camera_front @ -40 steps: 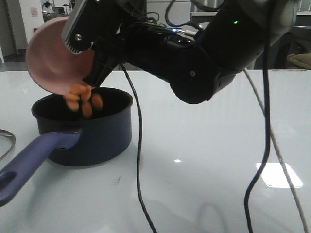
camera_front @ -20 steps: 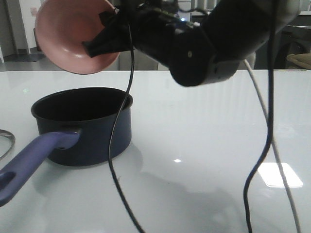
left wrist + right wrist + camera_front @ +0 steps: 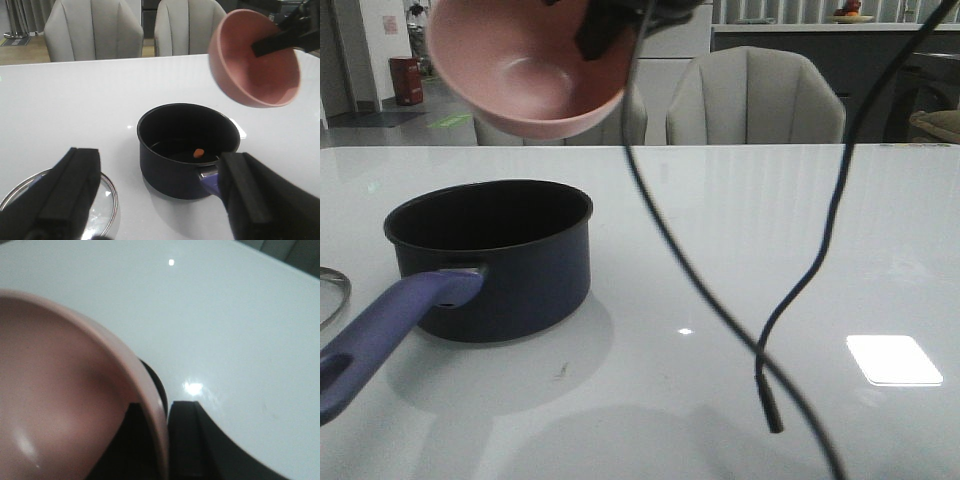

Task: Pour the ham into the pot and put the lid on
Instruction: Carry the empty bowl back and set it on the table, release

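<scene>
The dark navy pot (image 3: pixel 490 255) stands at the table's left, its blue-purple handle (image 3: pixel 390 330) pointing toward me. One orange ham slice (image 3: pixel 198 153) shows on its black bottom; the near wall hides the rest of the inside. High above and slightly right of the pot hangs an empty pink bowl (image 3: pixel 525 70), mouth tilted forward. My right gripper (image 3: pixel 162 412) is shut on the bowl's rim, one finger inside and one outside. The glass lid (image 3: pixel 105 200) lies flat left of the pot. My left gripper (image 3: pixel 160 215) hovers open near the lid and the handle, holding nothing.
A black cable (image 3: pixel 790 290) dangles over the table's middle, its end just above the surface. Pale chairs (image 3: pixel 755 95) stand behind the far edge. Only the lid's rim (image 3: pixel 332 295) shows at the left border of the front view.
The ham slices have dropped from the tipped bowl into the pot. The right arm has since lifted the empty bowl up and to the right, and the arm's bulk has left the front view.
</scene>
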{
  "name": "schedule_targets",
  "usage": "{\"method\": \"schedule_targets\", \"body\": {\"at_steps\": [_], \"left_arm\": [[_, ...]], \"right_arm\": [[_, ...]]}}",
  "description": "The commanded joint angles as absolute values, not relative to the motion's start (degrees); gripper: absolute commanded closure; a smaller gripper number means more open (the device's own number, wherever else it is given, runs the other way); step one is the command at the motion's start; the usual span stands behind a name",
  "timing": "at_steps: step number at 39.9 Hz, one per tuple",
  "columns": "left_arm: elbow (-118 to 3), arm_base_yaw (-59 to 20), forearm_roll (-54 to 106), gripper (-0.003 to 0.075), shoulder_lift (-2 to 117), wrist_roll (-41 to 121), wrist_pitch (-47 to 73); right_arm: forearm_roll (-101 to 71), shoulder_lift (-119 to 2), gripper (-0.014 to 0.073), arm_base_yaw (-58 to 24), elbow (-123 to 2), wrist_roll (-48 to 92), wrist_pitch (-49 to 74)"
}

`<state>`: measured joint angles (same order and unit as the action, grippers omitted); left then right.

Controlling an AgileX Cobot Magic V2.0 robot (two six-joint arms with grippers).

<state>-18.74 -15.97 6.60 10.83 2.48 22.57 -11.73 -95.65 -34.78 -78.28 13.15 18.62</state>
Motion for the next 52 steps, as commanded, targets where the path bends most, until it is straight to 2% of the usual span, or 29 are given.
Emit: {"method": "schedule_targets", "body": {"at_steps": [1,9,18,26,45,49,52], "left_arm": [[-20.22,-16.34,6.85,0.0189,11.25,2.47,18.14],[-20.22,-16.34,6.85,0.0188,11.25,2.47,18.14],[-20.22,-16.34,6.85,0.0188,11.25,2.47,18.14],[-20.22,-16.34,6.85,0.0188,11.25,2.47,18.14],[-20.22,-16.34,6.85,0.0188,11.25,2.47,18.14],[-20.22,-16.34,6.85,0.0189,11.25,2.47,18.14],[-20.22,-16.34,6.85,0.0188,11.25,2.47,18.14]], "right_arm": [[-13.72,-90.09,0.0449,-29.63,-80.44,13.01,26.66],[-14.16,-89.12,0.0449,-17.25,-80.0,12.95,40.75],[-14.16,-89.12,0.0449,-8.68,-72.27,12.95,41.45],[-16.62,-91.35,0.0445,-4.54,-65.71,12.95,36.25],[-24.08,-102.44,0.044,-2.1,-68.25,12.95,35.58],[-24.08,-103.42,0.0372,-2.1,-69.13,13.06,35.73],[-24.03,-103.7,0.0262,-2.1,-69.64,13.12,35.73]]}}
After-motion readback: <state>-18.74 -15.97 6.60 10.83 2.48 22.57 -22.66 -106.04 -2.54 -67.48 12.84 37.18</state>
